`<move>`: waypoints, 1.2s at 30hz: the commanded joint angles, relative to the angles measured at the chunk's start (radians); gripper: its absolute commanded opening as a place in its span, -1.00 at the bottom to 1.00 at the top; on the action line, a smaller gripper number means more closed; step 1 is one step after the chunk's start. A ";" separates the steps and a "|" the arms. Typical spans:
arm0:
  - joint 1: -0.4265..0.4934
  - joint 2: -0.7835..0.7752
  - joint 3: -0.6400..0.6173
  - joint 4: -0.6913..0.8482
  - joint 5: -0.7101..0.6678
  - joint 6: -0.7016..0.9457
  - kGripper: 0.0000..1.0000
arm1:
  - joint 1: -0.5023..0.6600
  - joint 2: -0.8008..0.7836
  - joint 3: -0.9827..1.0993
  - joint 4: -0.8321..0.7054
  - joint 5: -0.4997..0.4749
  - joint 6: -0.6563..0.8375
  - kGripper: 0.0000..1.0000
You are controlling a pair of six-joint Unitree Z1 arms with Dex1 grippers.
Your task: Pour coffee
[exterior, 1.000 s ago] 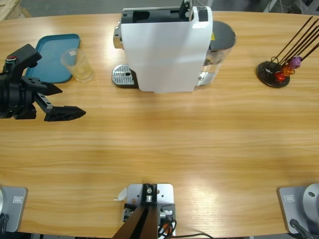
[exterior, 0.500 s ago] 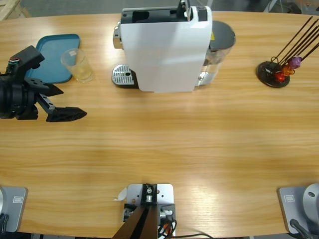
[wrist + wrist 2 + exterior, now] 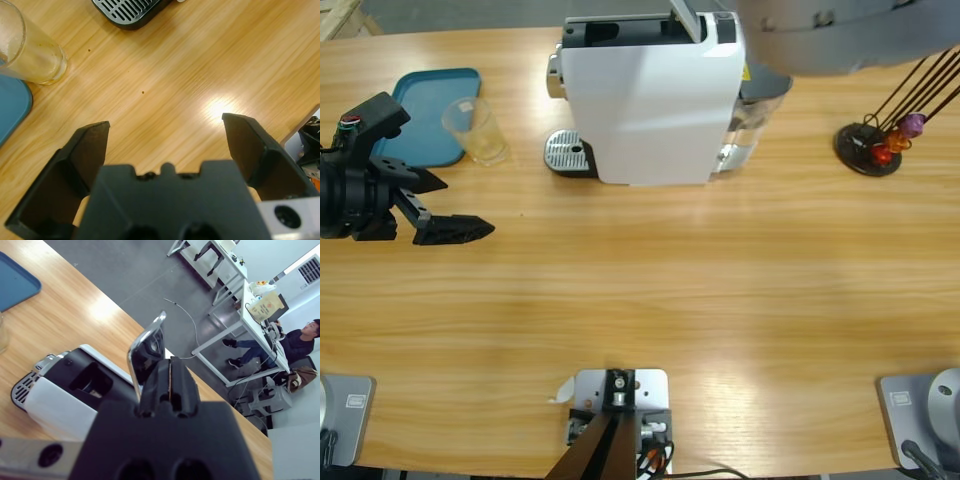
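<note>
On the far left, the left gripper is hovering low over bare wood with its jaws spread wide and holding nothing, likely waiting its turn. Just beyond it, the glass is standing upright against the teal tray; only a pale film shows inside it, so no coffee is visible anywhere. Open table is lying between the glass and the drip grate. At the coffee machine, the right gripper is reaching in with jaws pressed together beside the chrome lever, seemingly to work it. Farther right, the capsule stand is standing well clear.
</note>
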 commanded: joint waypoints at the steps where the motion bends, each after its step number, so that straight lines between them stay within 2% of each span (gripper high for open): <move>1: -0.007 0.034 0.025 -0.010 -0.017 -0.008 0.95 | 0.047 0.129 -0.002 0.040 0.005 0.019 -1.00; 18: -0.007 0.039 0.025 -0.009 -0.018 -0.008 0.95 | 0.047 0.209 -0.007 0.078 0.061 0.108 -1.00; 36: -0.007 0.039 0.026 -0.008 -0.019 -0.009 0.95 | 0.047 0.240 -0.013 0.093 0.113 0.132 -1.00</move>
